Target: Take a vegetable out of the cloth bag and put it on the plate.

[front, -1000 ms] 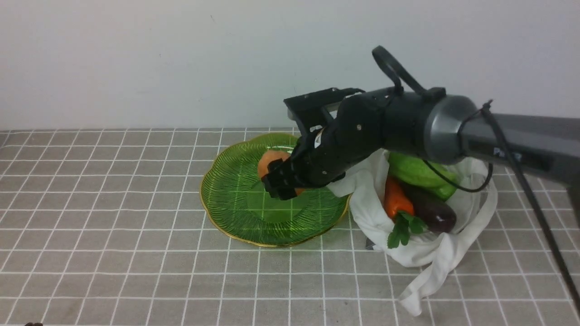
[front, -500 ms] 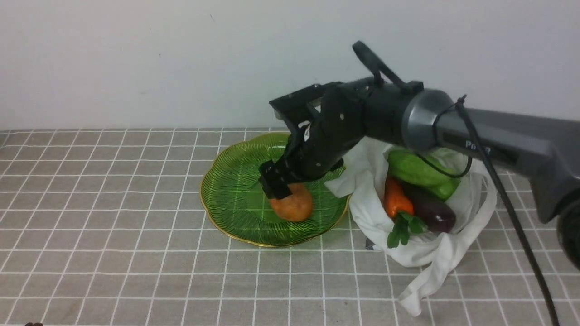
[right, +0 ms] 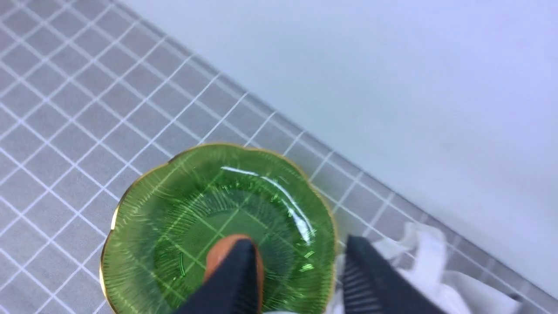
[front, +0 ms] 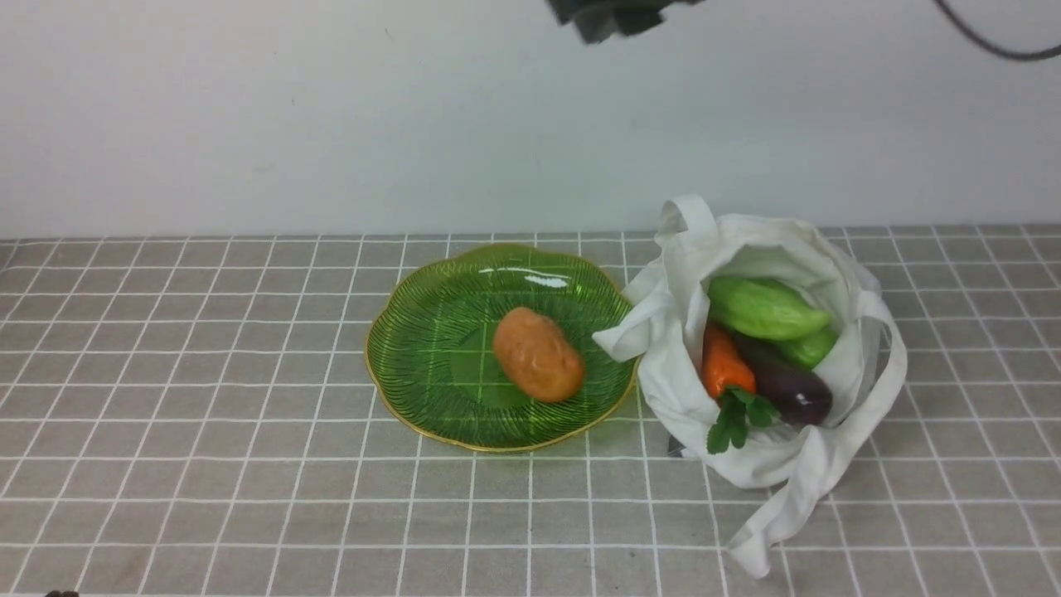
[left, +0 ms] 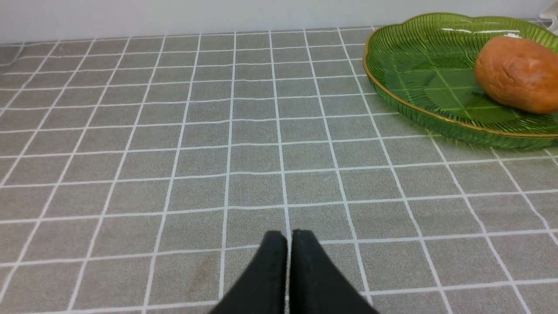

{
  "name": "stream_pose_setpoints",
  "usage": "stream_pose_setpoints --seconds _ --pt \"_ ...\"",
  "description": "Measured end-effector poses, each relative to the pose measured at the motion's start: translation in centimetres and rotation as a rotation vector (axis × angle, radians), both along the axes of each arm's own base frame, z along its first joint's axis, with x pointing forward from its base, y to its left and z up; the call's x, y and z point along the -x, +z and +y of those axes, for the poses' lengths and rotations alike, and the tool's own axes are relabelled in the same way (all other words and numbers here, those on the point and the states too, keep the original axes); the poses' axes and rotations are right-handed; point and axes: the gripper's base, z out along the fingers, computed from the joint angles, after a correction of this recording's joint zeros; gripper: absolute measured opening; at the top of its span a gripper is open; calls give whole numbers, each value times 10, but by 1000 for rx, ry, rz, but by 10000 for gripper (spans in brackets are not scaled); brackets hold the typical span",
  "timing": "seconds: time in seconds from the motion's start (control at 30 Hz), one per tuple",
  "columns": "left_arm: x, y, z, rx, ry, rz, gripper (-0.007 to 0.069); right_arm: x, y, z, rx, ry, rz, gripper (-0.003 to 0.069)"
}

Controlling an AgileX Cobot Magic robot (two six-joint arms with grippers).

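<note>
Vegetable (front: 538,354) lies loose near the centre of the plate (front: 423,356), well below the right gripper (right: 301,242), whose jaws stand apart with nothing between them. Cloth bag (front: 787,473) sits touching the plate's edge, also beneath that gripper, with carrot (front: 723,365) and eggplant (front: 787,385) inside. Left gripper (left: 287,235) is pressed together and empty, low over the tablecloth (left: 174,152), with the plate ahead of it. A dark shape at the front view's top edge is probably the right arm (front: 613,15).

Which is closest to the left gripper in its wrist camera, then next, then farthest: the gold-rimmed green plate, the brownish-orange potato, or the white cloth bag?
1. Green gold-rimmed plate: its near rim comes first past the left gripper.
2. Brownish-orange potato: lying on the plate, farther in.
3. White cloth bag: just peeking in beyond the plate.
</note>
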Motion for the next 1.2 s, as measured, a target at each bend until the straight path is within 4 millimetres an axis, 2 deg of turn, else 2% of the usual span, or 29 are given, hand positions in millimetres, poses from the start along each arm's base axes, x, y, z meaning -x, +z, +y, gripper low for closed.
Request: stream_pose_setpoints --seconds 0.03,0.07,0.1,0.17,0.23,0.27,0.3,0.33,0.37,0.4,0.43,0.47,0.5,0.53,0.57,0.6,0.67,0.7,0.73,0.77,0.9,1.2 --pt "0 0 0 0 0 0 -5 21 14 -15 -14 -9 -13 107" --pt "0 0 0 0 0 0 -5 36 22 -25 -28 -14 -22 62" --pt "0 0 0 0 0 0 -5 43 28 -30 -38 -15 -34 55" --pt "0 0 0 0 0 0 -5 85 42 -58 -70 -29 -49 4" --pt "0 0 0 0 0 0 -5 114 41 -79 -78 -48 -46 -9" --pt "0 0 0 0 0 0 -5 143 42 -99 -94 -62 -65 -13" --pt "0 0 0 0 0 0 -5 147 42 -102 -95 -64 -66 -13" --pt "0 0 0 0 0 0 -5 182 31 -128 -118 -84 -89 -14" --pt "0 0 0 0 0 0 -5 184 24 -129 -112 -86 -79 -15" --pt "0 0 0 0 0 0 -5 218 12 -152 -198 -86 -180 -15" --pt "0 0 0 0 0 0 -5 229 -5 -159 -231 -81 -215 -15" --pt "0 0 0 0 0 0 -5 250 -15 -171 -321 -63 -324 -15" --pt "0 0 0 0 0 0 -5 258 -34 -175 -358 -51 -365 -15" --pt "0 0 0 0 0 0 -5 265 -34 -180 -393 -44 -412 -15" --pt "0 0 0 0 0 0 -5 269 -50 -181 -410 -36 -433 -15" --pt "0 0 0 0 0 0 -5 281 -68 -188 -473 -18 -516 -15" --pt "0 0 0 0 0 0 -5 286 -104 -190 -514 -8 -544 -15" --pt "0 0 0 0 0 0 -5 287 -103 -191 -523 -7 -555 -15" --pt "0 0 0 0 0 0 -5 288 -120 -191 -532 -4 -557 -15" --pt "0 0 0 0 0 0 -5 288 -127 -191 -539 0 -569 -15" --pt "0 0 0 0 0 0 -5 290 -136 -192 -546 7 -598 -15" --pt "0 0 0 0 0 0 -5 289 -141 -192 -521 1 -570 -15"
